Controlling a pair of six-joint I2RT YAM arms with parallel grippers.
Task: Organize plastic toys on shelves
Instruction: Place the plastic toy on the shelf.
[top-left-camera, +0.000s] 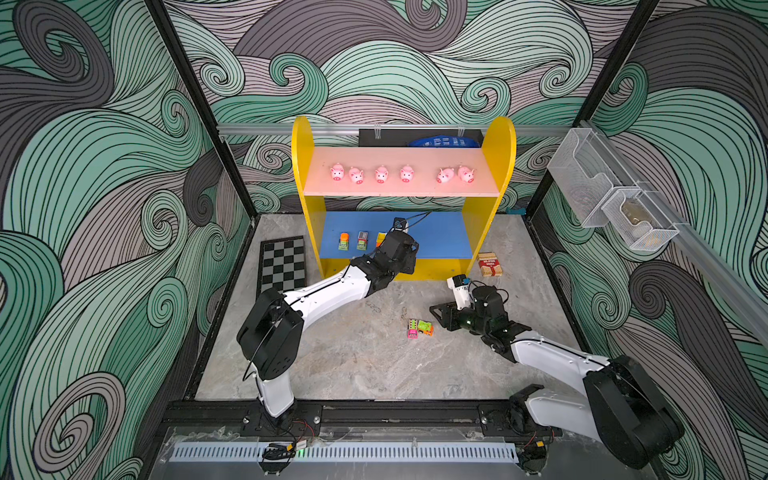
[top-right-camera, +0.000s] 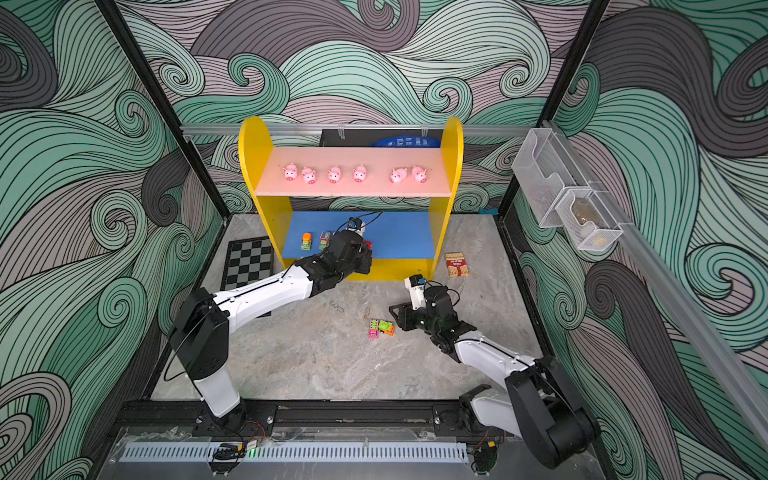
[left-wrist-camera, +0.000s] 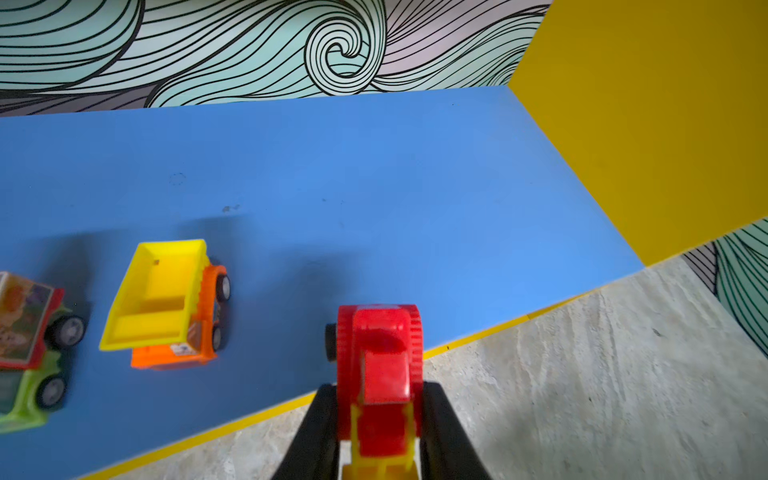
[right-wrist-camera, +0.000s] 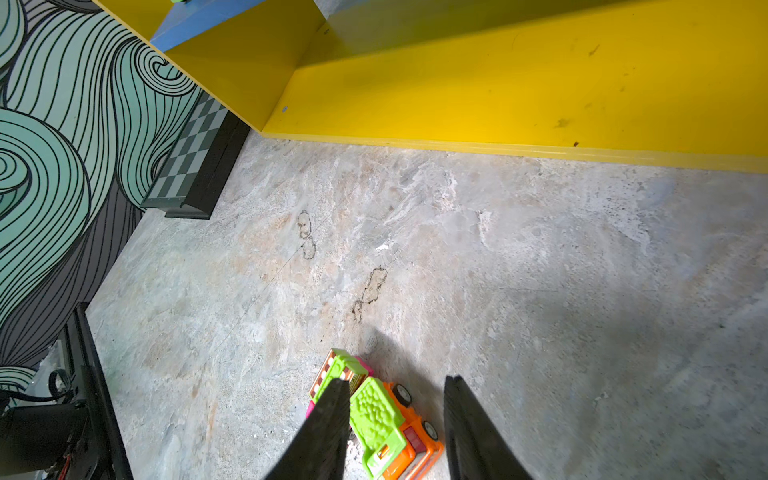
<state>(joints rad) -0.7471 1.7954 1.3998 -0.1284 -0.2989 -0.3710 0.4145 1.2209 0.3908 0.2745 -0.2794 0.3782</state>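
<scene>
Left gripper (left-wrist-camera: 380, 390) is clamped on a red toy vehicle (left-wrist-camera: 378, 332) with a yellow front, its black fingers (left-wrist-camera: 320, 415) pressed to either side of the body. Seen from the left wrist, the vehicle's ribbed red rear sits over the front edge of the blue lower board (left-wrist-camera: 374, 166), while its yellow end hangs out past that edge. Whether its wheels touch the board cannot be told. Near it on the board stands a yellow dump truck (left-wrist-camera: 166, 299) with an orange cab, carrying a small sticker too blurred to read. Next to that is a green truck (left-wrist-camera: 20, 395) with a red box covered by a picture label, with no words legible. A top view shows a third vehicle, orange over green (top-left-camera: 343, 241), at the end of that row.

Right gripper (right-wrist-camera: 395, 384) hangs low over the stone-patterned table (right-wrist-camera: 582, 291) with its jaws parted, holding nothing. An orange truck with a green bed (right-wrist-camera: 378, 419) lies just beyond its fingertips, and a pink vehicle with a green top (right-wrist-camera: 345, 365) lies just beside that truck.

Six pink pigs (top-left-camera: 381, 174) with red snouts stand in a row on the pale pink upper board (top-left-camera: 424, 160) of the yellow shelves (top-left-camera: 302, 166). On the table by the shelves' right side lies a red-and-tan card box (top-left-camera: 489, 264) — its white lettering is too small to read. A grey-black checkerboard (top-left-camera: 282, 264) lies on the opposite side.
</scene>
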